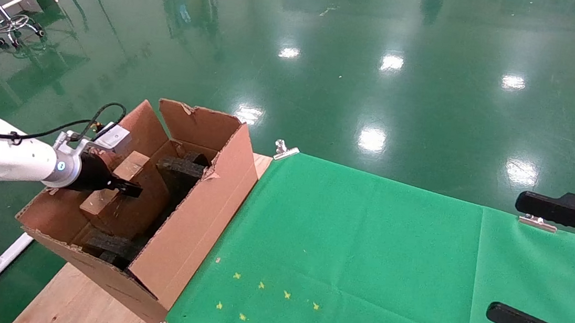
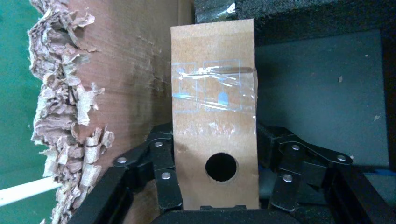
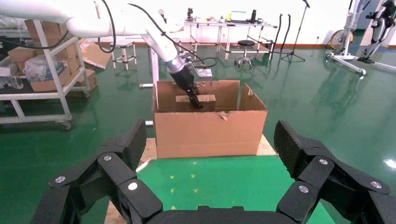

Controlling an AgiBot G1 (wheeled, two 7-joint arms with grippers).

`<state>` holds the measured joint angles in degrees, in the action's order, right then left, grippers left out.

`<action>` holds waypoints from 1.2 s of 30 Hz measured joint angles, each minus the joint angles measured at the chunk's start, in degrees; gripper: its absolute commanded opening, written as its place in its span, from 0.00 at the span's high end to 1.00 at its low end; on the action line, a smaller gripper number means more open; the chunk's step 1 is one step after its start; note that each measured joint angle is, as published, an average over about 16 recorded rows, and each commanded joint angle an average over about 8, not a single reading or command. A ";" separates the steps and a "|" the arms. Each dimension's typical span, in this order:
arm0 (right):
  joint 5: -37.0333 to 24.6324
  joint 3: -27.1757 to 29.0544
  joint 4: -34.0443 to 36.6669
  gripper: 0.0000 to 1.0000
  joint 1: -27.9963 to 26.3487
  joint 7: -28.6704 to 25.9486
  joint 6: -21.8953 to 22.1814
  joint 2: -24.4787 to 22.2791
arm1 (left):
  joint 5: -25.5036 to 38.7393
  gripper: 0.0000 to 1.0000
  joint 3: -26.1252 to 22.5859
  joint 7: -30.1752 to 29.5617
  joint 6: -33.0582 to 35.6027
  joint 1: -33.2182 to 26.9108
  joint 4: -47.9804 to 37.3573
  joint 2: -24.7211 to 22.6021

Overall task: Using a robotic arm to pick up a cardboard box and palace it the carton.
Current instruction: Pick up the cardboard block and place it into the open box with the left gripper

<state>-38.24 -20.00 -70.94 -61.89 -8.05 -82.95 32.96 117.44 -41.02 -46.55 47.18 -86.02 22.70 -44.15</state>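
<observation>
Your left claw (image 1: 129, 188) is down inside the carton (image 1: 198, 216), opening to release the cardboard box (image 1: 113, 187); the left wrist view shows the linked fingers (image 2: 161, 175) beside the box's long edges, with the taped face toward the camera. The box sits in the carton between its outer wall, on the robot's left, and the black foam blocks (image 1: 181, 167), and appears to lean against that wall rather than lie flat.

To finish this step well, I judge you should keep opening the claw just enough to free the box, and lift straight up out of the carton.

Mind what crowds you: the carton's torn flap edge (image 2: 70, 116) lies just beside the box, and the foam blocks flank it on the other side, so a wide opening or sideways pull could snag. The black cable (image 1: 59, 126) trails above the carton's rim.

Your right claw (image 3: 205, 172) hangs released over the green cloth (image 1: 389, 256) of the table (image 1: 74, 299), well apart from the carton.
</observation>
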 measured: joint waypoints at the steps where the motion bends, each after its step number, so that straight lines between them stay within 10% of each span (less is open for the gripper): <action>1: 0.00 0.00 0.00 0.00 0.00 0.00 0.00 0.00 | 0.06 0.00 0.01 -0.06 -0.07 -0.12 0.14 0.07; 36: 0.00 0.00 0.02 0.00 0.01 0.01 0.03 -0.01 | -16.26 0.00 6.72 6.58 12.55 -1.01 22.05 8.93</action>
<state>-38.24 -20.00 -70.92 -61.88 -8.04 -82.92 32.95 101.18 -34.29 -39.96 59.72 -87.03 44.75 -35.22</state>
